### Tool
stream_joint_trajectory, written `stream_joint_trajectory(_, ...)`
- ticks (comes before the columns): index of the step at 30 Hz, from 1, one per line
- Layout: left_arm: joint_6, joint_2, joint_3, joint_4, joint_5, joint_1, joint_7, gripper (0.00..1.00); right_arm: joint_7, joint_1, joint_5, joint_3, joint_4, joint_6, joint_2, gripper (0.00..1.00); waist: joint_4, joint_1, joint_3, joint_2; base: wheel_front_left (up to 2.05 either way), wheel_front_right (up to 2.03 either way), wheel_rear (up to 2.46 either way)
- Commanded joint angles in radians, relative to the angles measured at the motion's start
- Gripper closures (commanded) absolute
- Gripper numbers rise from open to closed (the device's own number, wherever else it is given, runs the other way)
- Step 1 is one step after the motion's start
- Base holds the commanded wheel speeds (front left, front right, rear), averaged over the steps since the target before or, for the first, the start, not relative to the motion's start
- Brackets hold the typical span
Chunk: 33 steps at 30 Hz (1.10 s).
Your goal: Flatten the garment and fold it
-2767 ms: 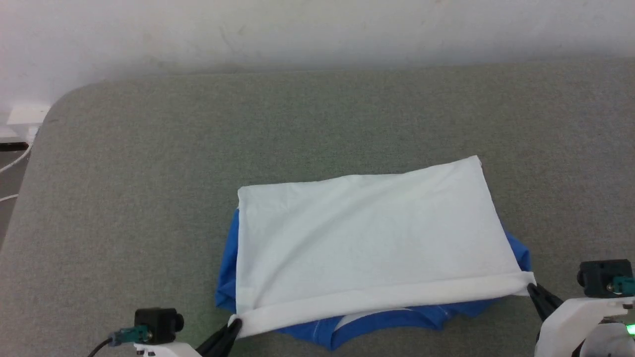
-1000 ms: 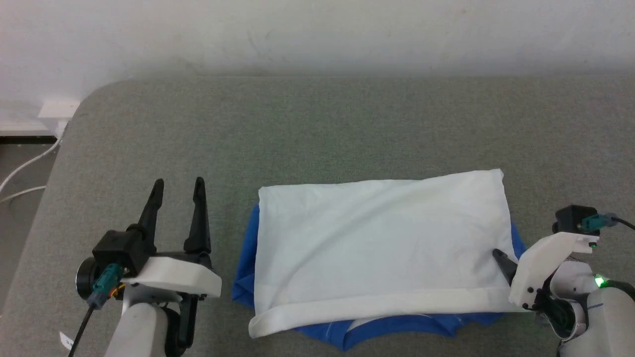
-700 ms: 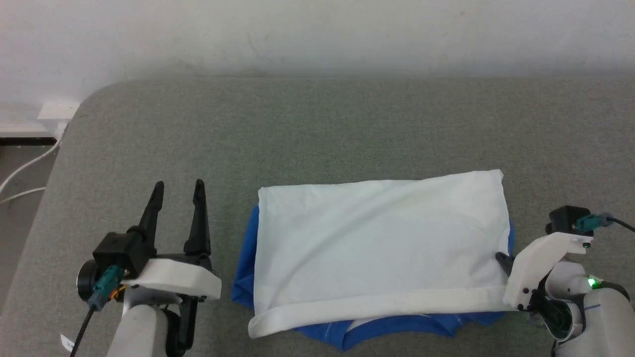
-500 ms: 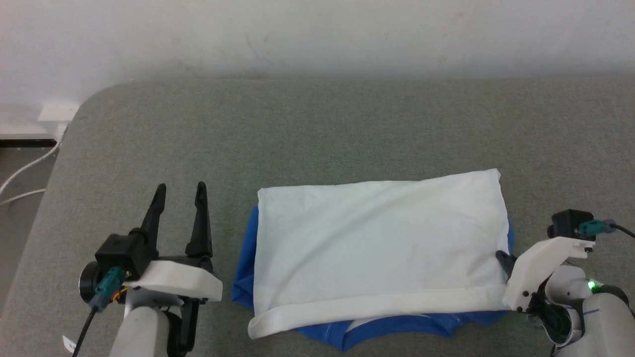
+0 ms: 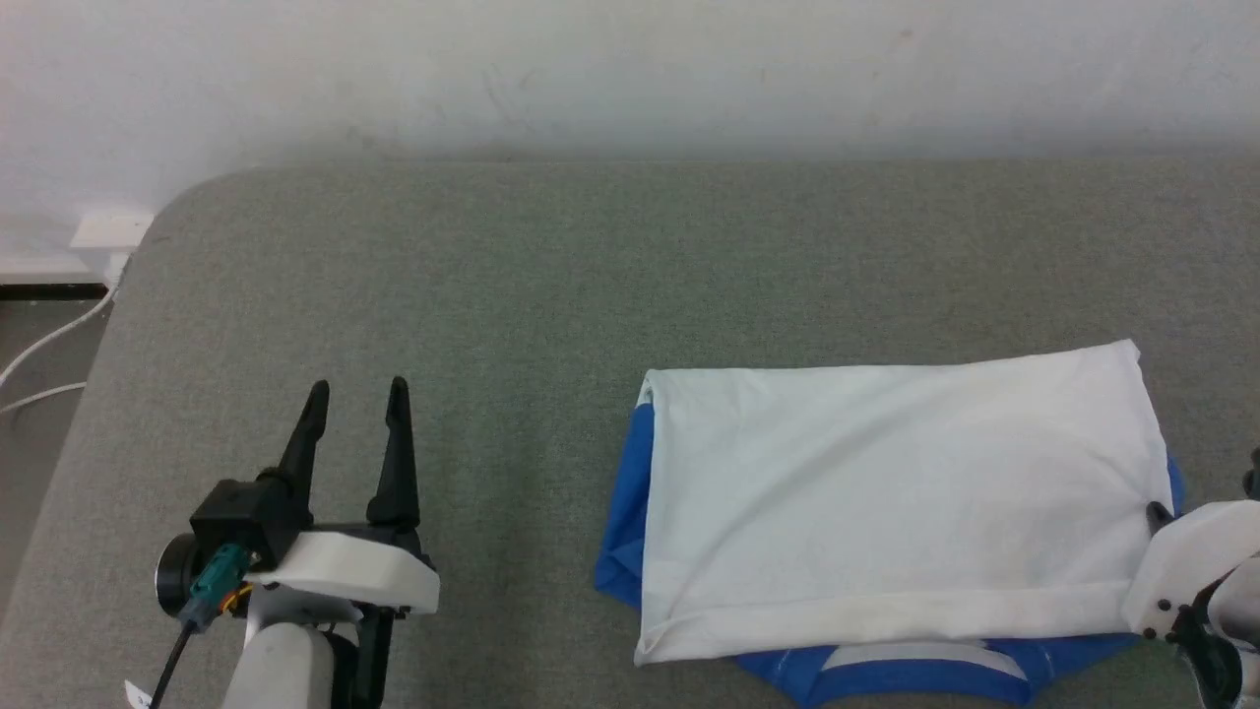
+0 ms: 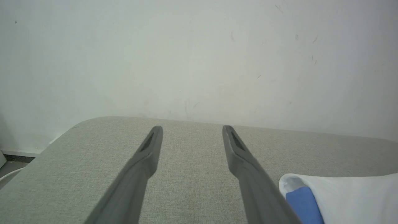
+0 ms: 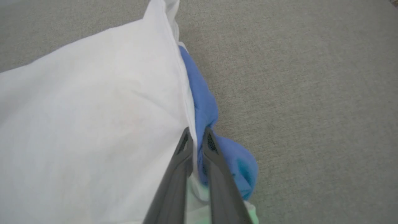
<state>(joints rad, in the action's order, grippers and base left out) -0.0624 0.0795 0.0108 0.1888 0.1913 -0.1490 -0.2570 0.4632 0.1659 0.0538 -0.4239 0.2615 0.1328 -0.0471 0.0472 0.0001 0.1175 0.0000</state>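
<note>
The garment (image 5: 886, 473) lies folded into a white rectangle on the right half of the grey padded surface (image 5: 551, 286), with blue cloth showing along its left, right and near edges. My right gripper (image 5: 1158, 512) sits at its right edge. In the right wrist view the right gripper (image 7: 196, 133) is shut on the white edge of the garment (image 7: 93, 109), beside a bunched blue fold. My left gripper (image 5: 356, 389) stands open at the lower left, well clear of the cloth. The left wrist view shows the left gripper (image 6: 192, 129) with nothing between its fingers and the garment (image 6: 342, 193) at its lower right.
A pale wall (image 5: 630, 69) runs behind the padded surface. The surface's rounded left corner (image 5: 162, 212) drops off to the floor, where a white socket box (image 5: 108, 228) and white cables (image 5: 39, 345) lie.
My right gripper has shut on the garment's right edge and dragged the whole garment to the right across the surface. The left gripper has let go of the cloth and moved up and away.
</note>
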Motion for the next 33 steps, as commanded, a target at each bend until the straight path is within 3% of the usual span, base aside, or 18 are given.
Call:
stream_joint_trajectory(1,-0.009,-0.006,0.006,0.000,-0.008,0.010,-0.005,0.00,-0.002,-0.013,-0.007,-0.008,-0.015,-0.002,-0.003,1.00,-0.002,-0.0001,-0.002,0.0000,0.00,0.00,0.00)
stream_joint_trajectory(6,-0.016,-0.010,0.013,0.005,-0.014,0.015,-0.005,0.00,0.007,-0.049,0.004,0.008,-0.094,-0.002,-0.003,1.00,-0.007,-0.0001,-0.010,0.0000,0.00,0.00,0.00)
stream_joint_trajectory(9,-0.022,-0.013,0.015,0.007,-0.021,0.014,-0.005,0.00,0.025,-0.081,0.053,0.072,-0.197,-0.002,-0.003,1.00,-0.005,-0.0001,-0.016,0.0000,0.00,0.00,0.00)
stream_joint_trajectory(15,-0.029,-0.016,0.014,0.011,-0.029,0.016,-0.005,0.00,0.106,-0.131,0.089,0.309,-0.458,-0.002,-0.003,1.00,0.002,-0.0001,-0.024,0.0000,0.00,0.00,0.00)
stream_joint_trajectory(19,-0.032,-0.018,0.011,0.013,-0.029,0.012,-0.005,0.00,0.147,-0.121,0.064,0.447,-0.527,-0.002,-0.003,1.00,0.008,-0.0001,-0.020,0.0000,0.00,0.00,0.00)
stream_joint_trajectory(26,-0.041,-0.024,-0.013,0.023,-0.022,-0.017,-0.005,0.00,0.158,-0.018,0.059,0.706,-0.407,-0.002,-0.003,1.00,0.046,-0.0001,0.013,0.0000,0.00,0.00,0.00)
stream_joint_trajectory(33,-0.046,-0.026,-0.018,0.028,-0.015,-0.038,-0.005,0.00,0.140,0.092,0.112,0.831,-0.180,-0.002,-0.003,1.00,0.087,-0.0001,0.052,0.0000,0.00,0.00,0.00)
